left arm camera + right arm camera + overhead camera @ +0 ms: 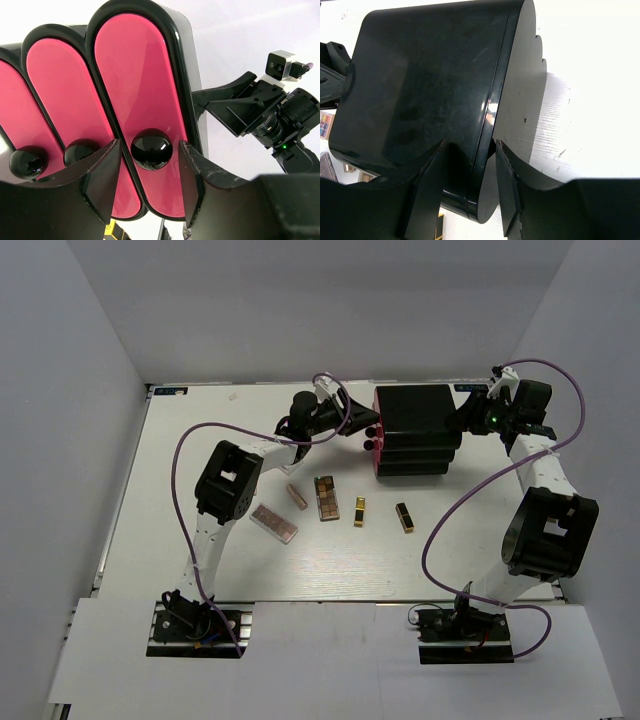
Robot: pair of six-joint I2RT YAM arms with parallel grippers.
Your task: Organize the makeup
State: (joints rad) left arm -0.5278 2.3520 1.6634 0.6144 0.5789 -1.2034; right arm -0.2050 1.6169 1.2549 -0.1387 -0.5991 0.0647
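The makeup lies on the table in front of the box: a pink palette (274,524), a rose-gold tube (297,496), a brown eyeshadow palette (327,497), a gold lipstick (359,511) and a black-and-gold lipstick (404,517). My left gripper (366,432) (150,146) is open, its fingers either side of the black knob (151,148) of one pink drawer (137,85), not touching it. My right gripper (464,424) (470,145) is open and straddles the back edge of the black box (420,85). A white card-like compact shows partly under my left arm.
The big black box (415,430) stands at the back middle, its three pink drawer fronts facing left. Two more knobs (29,162) sit beside the one between my fingers. The right arm (270,115) shows behind the box. White walls enclose the table.
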